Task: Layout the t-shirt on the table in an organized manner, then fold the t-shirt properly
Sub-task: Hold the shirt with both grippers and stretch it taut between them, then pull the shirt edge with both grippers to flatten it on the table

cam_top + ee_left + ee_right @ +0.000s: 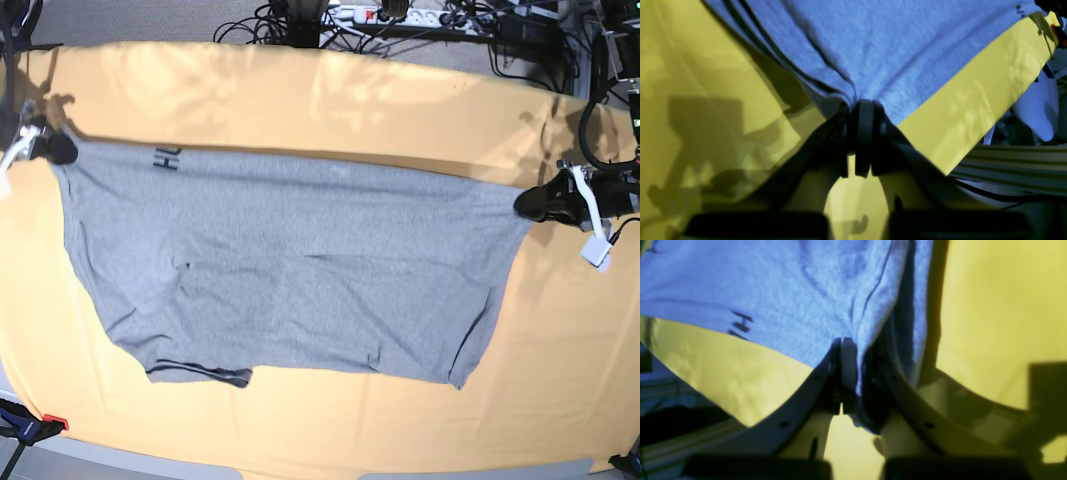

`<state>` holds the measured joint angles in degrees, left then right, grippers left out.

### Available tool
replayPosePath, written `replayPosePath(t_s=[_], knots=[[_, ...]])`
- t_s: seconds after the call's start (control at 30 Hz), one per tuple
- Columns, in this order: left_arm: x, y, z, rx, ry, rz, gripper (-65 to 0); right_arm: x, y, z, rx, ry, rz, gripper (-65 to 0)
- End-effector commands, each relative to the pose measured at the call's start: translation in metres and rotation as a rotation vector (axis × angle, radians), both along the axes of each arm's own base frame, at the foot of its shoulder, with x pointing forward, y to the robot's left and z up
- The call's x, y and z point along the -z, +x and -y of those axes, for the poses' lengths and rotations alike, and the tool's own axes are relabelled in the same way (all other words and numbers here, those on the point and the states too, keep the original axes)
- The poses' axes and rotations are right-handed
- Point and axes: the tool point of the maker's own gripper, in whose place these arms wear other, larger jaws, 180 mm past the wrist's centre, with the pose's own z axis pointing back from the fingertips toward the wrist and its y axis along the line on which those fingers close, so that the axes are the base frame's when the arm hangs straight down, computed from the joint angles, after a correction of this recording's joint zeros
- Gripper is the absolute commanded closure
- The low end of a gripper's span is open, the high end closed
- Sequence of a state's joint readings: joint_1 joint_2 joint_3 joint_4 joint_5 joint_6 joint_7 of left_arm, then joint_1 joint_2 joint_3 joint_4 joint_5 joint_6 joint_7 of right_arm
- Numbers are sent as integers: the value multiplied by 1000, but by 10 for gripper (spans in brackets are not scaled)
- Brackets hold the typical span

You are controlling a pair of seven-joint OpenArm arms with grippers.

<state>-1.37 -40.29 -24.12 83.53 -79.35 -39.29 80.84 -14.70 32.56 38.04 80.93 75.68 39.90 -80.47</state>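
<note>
The heather-grey t-shirt is stretched across the table, plain side up, with a small piece of black lettering near its far left edge. My left gripper is shut on the shirt's far right corner; the left wrist view shows the cloth bunched between its closed jaws. My right gripper is shut on the far left corner; the right wrist view shows the fabric pinched in it. The edge between the grippers is taut. The sleeves lie toward the near edge.
Cables and a power strip lie on the floor beyond the table's far edge. A clamp grips the table cloth at the near left corner. Bare table cloth shows on all sides of the shirt.
</note>
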Motion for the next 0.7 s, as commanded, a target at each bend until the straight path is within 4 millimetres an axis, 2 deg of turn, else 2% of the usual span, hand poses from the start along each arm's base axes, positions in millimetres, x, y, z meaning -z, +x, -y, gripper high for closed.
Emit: replayPosePath(t_s=[0.0, 0.13, 0.37, 0.67], knots=[[-18, 6, -7, 1, 6, 49, 0, -17, 6, 6, -21, -40, 44, 0], [-19, -4, -11, 16, 1, 29, 0, -20, -12, -4, -86, -92, 25, 0], [1, -28, -15, 18, 11, -58, 0, -8, -41, -4, -113, -134, -56, 0], [9, -43, -21, 22, 32, -110, 0, 2, -57, 3, -115, -172, -120, 0]])
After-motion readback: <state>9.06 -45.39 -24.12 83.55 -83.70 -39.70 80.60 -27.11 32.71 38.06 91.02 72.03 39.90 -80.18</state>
